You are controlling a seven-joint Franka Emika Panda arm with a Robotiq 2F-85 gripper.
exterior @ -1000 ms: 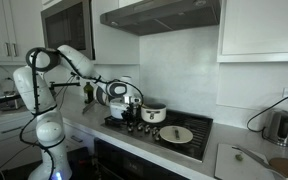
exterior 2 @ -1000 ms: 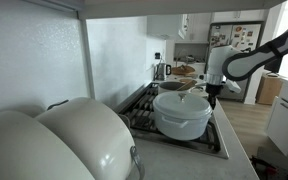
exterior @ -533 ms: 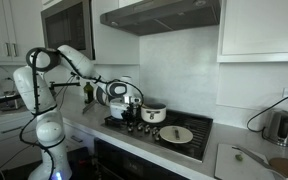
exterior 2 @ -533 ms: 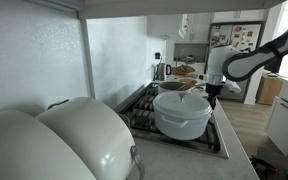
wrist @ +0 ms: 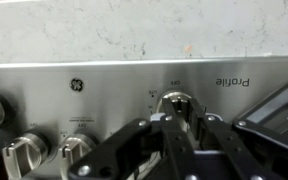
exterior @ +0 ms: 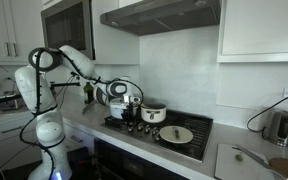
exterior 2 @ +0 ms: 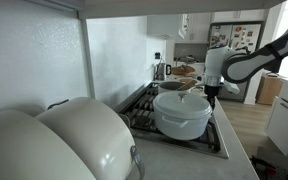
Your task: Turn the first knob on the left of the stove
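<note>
In the wrist view, which stands upside down, my gripper (wrist: 175, 120) has its two black fingers closed on either side of the first knob (wrist: 174, 101), a round metal-looking knob on the stove's steel front panel (wrist: 114, 85). Three alike knobs (wrist: 74, 148) sit further along the row. In both exterior views the gripper (exterior: 134, 108) (exterior 2: 211, 93) hangs straight down at the front edge of the stove (exterior: 189, 124) (exterior 2: 142, 104), at the end of the knob row. The knob itself is too small to make out there.
A white pot (exterior: 154, 113) (exterior 2: 182, 112) and a flat round lid (exterior: 176, 134) stand on the burners. A kettle (exterior: 279, 127) is on the counter beyond the stove. Two big white pots (exterior 2: 74, 140) fill the foreground. A range hood (exterior: 169, 14) hangs above.
</note>
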